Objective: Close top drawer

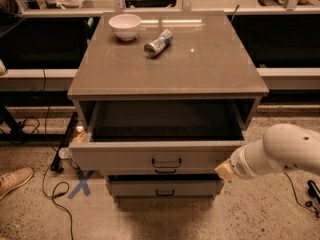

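Speckled floor (pixel 260 214), grey cabinet (pixel 200 69). Top drawer (pixel 115 158) stands wide open; gripper (pixel 226 170) at its front's right end, grip state I cannot tell. My worry: off-centre push skews drawer, jamming it.

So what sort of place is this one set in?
Probably a robot test lab or office, not a home: a blue tape X on the speckled floor, loose cables, a lone drawer cabinet. The gripper sits at the right end of the open top drawer front.
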You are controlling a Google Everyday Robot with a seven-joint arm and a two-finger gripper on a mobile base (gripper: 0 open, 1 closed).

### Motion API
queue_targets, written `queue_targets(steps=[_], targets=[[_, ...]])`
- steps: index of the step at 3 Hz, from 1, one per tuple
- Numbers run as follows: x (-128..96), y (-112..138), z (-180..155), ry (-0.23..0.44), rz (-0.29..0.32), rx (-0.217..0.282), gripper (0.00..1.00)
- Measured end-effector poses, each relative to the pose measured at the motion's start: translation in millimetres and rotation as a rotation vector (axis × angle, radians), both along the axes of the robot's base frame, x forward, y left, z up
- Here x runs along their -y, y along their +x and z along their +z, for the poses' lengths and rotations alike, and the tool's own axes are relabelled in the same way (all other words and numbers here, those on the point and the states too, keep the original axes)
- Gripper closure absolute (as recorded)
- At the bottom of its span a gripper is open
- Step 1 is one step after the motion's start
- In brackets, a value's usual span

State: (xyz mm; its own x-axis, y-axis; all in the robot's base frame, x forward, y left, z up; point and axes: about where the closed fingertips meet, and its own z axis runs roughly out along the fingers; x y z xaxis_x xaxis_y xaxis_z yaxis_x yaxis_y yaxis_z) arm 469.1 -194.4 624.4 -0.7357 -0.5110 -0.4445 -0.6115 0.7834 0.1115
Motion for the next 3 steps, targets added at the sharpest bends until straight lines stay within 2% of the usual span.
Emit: queue_targets(steps=[1,2,3], targets=[[-18,46,2,0.03,0.035,0.078,1.0],[-20,48,2,0.034,0.039,0.086,1.0],[-45,102,8,0.083,0.081,0.182,1.0]])
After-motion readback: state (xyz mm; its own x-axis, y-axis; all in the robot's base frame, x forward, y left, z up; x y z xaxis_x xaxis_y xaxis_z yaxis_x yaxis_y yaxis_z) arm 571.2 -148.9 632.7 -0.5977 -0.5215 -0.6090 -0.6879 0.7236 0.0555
